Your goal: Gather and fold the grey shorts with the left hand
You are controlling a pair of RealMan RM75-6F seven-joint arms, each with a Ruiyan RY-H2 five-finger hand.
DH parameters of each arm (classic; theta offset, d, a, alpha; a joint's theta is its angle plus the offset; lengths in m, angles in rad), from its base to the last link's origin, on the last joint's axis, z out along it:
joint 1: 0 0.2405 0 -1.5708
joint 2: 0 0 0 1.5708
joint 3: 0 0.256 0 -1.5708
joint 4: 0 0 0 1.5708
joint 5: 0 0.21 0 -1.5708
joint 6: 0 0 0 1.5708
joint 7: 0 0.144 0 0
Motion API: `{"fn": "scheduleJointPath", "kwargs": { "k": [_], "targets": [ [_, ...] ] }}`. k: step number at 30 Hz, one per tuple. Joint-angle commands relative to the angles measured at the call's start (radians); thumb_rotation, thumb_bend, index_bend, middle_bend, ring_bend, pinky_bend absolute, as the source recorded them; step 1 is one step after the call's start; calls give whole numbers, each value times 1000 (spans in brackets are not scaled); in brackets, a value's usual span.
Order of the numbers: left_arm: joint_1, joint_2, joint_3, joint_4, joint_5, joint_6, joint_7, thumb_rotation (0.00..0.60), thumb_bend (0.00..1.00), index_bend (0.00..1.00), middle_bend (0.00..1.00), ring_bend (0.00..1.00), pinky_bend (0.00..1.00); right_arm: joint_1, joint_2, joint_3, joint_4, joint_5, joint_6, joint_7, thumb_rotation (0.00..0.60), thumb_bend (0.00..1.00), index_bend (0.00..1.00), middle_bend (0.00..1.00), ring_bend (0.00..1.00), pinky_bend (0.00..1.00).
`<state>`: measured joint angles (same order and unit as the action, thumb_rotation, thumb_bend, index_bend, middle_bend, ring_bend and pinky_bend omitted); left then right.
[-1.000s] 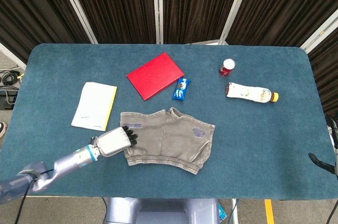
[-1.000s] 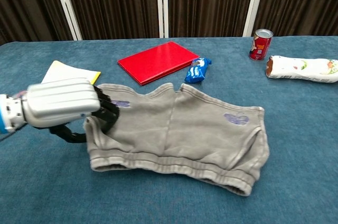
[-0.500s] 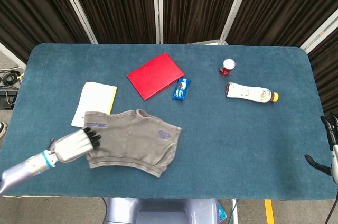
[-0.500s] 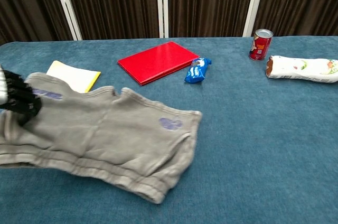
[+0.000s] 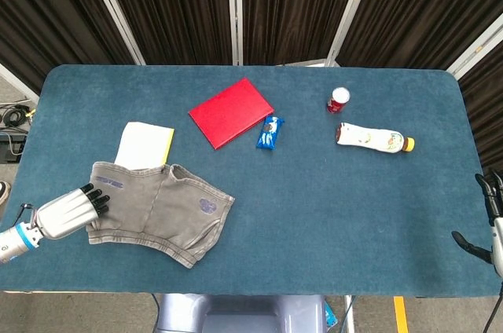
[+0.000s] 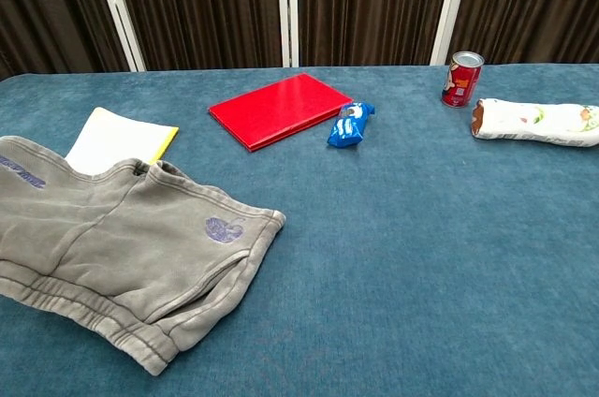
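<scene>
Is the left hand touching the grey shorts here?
Touching. In the head view the left hand's dark fingers lie on the grey fabric shorts' left edge.

Head view looks steeply down over the whole table (image 5: 330,215); chest view sits low, closer, facing across it.

- Grey shorts (image 5: 161,206), faded, with thick elastic waistband along the near edge and small purple print marks on the fabric.
- Spread mostly flat near the table's front-left corner, rumpled, right leg edge curling over itself.
- Far edge overlapping the lower end of a white-and-yellow notepad.
</scene>
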<state>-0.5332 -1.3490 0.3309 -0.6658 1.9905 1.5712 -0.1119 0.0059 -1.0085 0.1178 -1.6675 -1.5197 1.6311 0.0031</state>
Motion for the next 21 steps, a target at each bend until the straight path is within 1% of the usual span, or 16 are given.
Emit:
{"fn": "scheduleJointPath", "kwargs": {
  "k": [1,3,9,14,21],
  "targets": [
    [-28,-64,-17,57,41,63,-5,600,524,723,403,416,482,0,2,2,0,2,1,4,600,0,66,0,0,0],
    [-53,-87,-21,57,59,69,6,600,524,721,403,416,478,-1,4,4,0,5,2,9,600,0,66,0,0,0],
    [-141,-143,-14,4,131,31,76,600,524,722,403,416,476,-8,15,13,4,20,12,39,600,0,66,0,0,0],
    [-218,-178,-26,-75,171,-25,147,600,524,722,403,416,475,-13,24,17,10,29,14,67,600,0,66,0,0,0],
    [-320,-212,-35,-167,215,-145,216,600,524,723,403,416,471,-13,27,16,14,31,11,80,600,0,66,0,0,0]
  ]
}}
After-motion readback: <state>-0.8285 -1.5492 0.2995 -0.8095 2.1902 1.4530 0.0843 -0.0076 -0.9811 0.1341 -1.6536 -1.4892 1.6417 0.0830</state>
